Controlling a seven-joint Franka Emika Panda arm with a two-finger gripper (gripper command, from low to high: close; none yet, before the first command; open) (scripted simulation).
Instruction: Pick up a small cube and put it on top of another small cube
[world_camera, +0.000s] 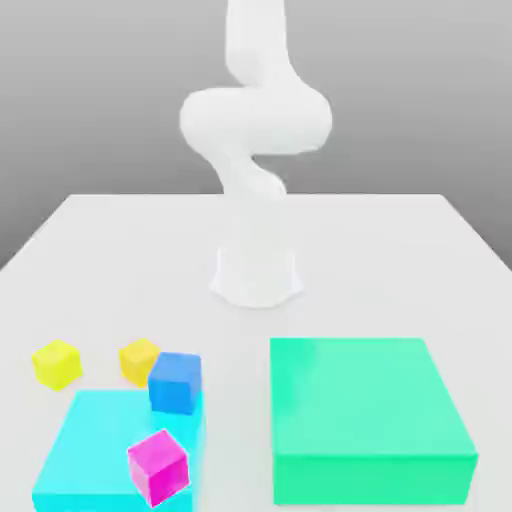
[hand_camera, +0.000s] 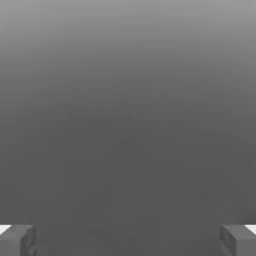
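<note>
Magenta cube (world_camera: 158, 467) lies nearest, while pincer (hand_camera: 128, 240) gapes wide, holding and touching nothing

- Soft, even light is falling from above, washing the white table (world_camera: 400, 240) bright.
- Shadows are barely showing.
- The arm (world_camera: 255, 120) is looking blurred and overexposed.
- The hand view's background is grading from lighter to darker grey.

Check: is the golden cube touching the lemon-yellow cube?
Apart. In the exterior view a strip of bare white table separates the golden cube from the lemon-yellow cube toward that view's left.
</note>
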